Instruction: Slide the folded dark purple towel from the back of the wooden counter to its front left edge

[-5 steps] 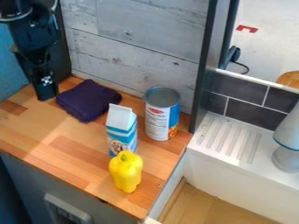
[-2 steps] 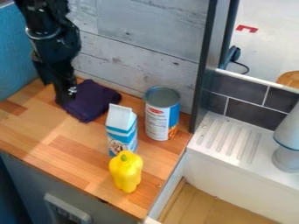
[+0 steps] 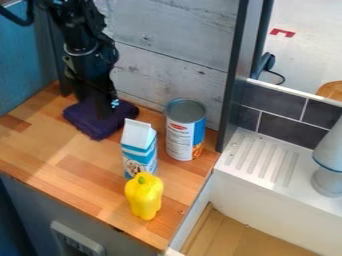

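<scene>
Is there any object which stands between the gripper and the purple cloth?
Nothing visible: the gripper is right over the cloth. The carton and the can stand right of the cloth in the view.

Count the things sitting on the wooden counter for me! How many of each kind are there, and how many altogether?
Purple cloth: 1
Blue and white carton: 1
Can: 1
Yellow pepper: 1
Total: 4
</scene>
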You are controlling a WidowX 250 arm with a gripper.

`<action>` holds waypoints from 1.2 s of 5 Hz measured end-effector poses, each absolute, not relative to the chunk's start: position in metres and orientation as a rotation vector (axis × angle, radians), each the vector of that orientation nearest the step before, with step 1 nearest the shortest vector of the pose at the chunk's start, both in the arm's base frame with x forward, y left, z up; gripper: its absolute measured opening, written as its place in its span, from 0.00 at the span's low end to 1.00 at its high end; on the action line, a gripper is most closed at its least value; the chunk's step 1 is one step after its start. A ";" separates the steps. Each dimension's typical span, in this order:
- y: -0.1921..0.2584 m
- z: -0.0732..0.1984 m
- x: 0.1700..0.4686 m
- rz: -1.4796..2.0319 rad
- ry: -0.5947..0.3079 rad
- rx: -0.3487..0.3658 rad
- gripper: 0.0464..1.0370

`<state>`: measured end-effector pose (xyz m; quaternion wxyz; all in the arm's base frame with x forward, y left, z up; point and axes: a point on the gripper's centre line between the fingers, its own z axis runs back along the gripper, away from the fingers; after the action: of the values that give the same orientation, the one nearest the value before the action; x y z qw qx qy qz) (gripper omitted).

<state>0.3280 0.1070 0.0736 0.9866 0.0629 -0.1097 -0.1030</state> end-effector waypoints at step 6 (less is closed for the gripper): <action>0.164 0.013 0.410 -0.020 -0.259 0.165 0.97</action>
<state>0.4102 0.1640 0.0127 0.9882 0.0822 -0.1288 -0.0099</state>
